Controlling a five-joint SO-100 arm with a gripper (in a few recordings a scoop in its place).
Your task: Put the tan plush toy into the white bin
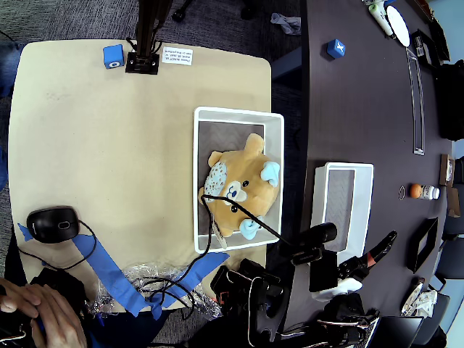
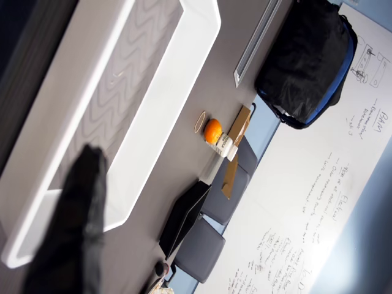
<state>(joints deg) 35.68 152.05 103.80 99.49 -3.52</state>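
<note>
Toy, the tan plush toy (image 1: 243, 185), lies inside the white bin (image 1: 238, 112) at the overhead middle. My gripper (image 1: 322, 233) sits lower right, well apart; I cannot tell how wide it is.

Printed lines are carried by a small white paper label (image 1: 177, 55) at the far edge of the tan table in the overhead view, but the words are too small to be read. In the wrist view, handwritten notes in dark marker are seen across a white whiteboard (image 2: 343, 202) on the right; no word can be made out with certainty.
</note>
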